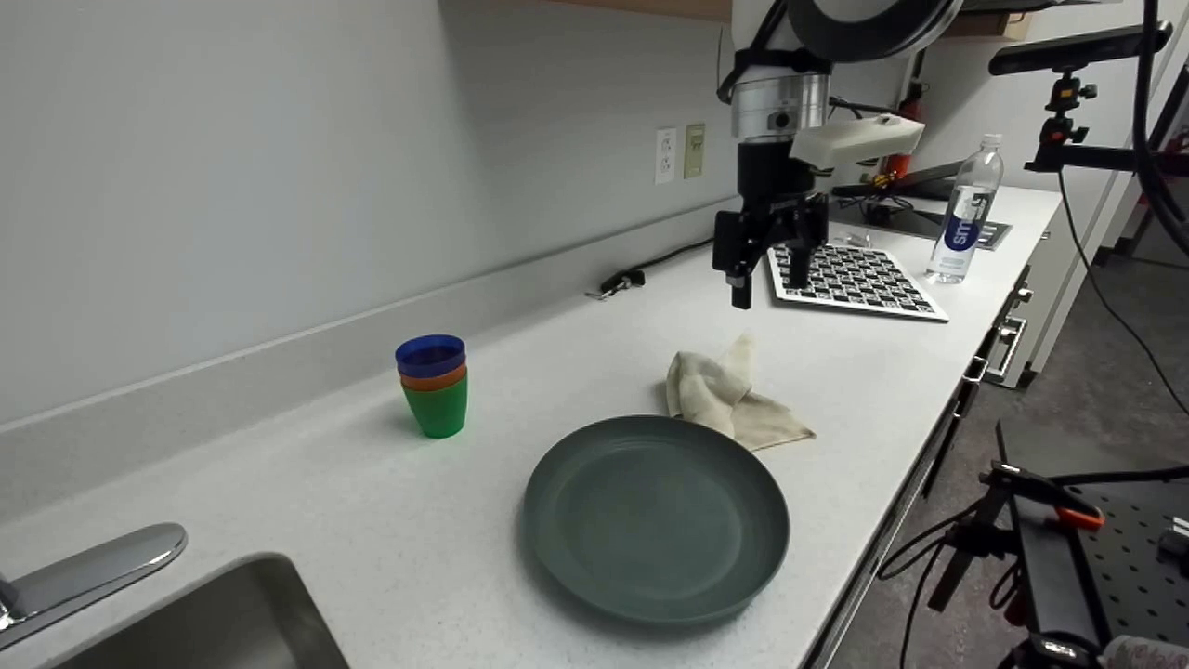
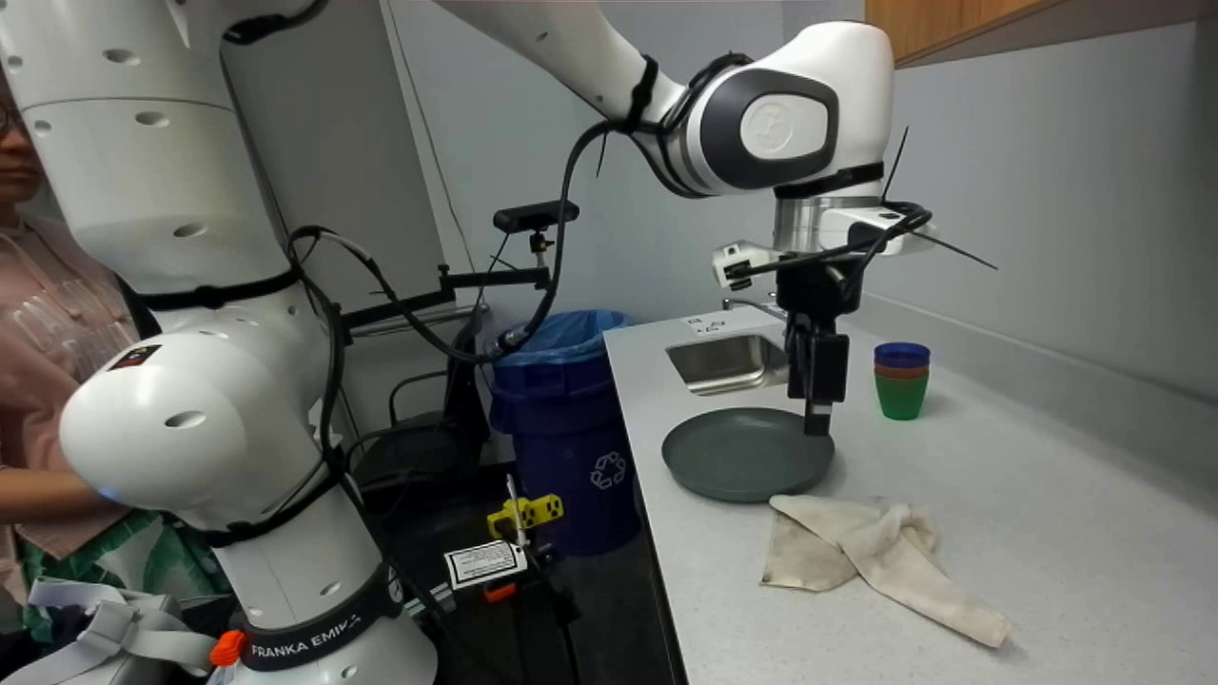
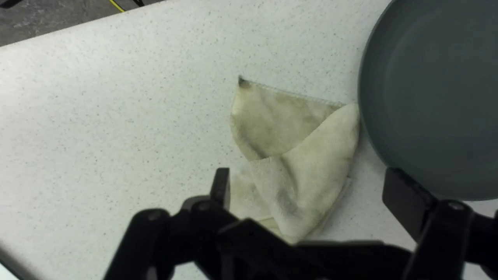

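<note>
My gripper is open and empty, with its black fingers wide apart and pointing down above the white counter. It shows in both exterior views (image 1: 770,286) (image 2: 818,419) and in the wrist view (image 3: 307,182). A crumpled cream cloth (image 1: 725,395) (image 2: 856,542) lies on the counter. In the wrist view the cloth (image 3: 299,163) lies below and between the fingers, apart from them. A dark green round plate (image 1: 656,520) (image 2: 747,457) sits beside the cloth, close to its edge. In the wrist view the plate (image 3: 439,97) is at the right, partly behind the right finger.
Stacked blue, orange and green cups (image 1: 435,386) (image 2: 901,381) stand near the wall. A sink (image 1: 214,613) (image 2: 728,364) and faucet (image 1: 102,576) lie past the plate. A checkered board (image 1: 855,279) and water bottle (image 1: 966,214) are at the counter's opposite end. A wooden cabinet (image 2: 1009,29) hangs above.
</note>
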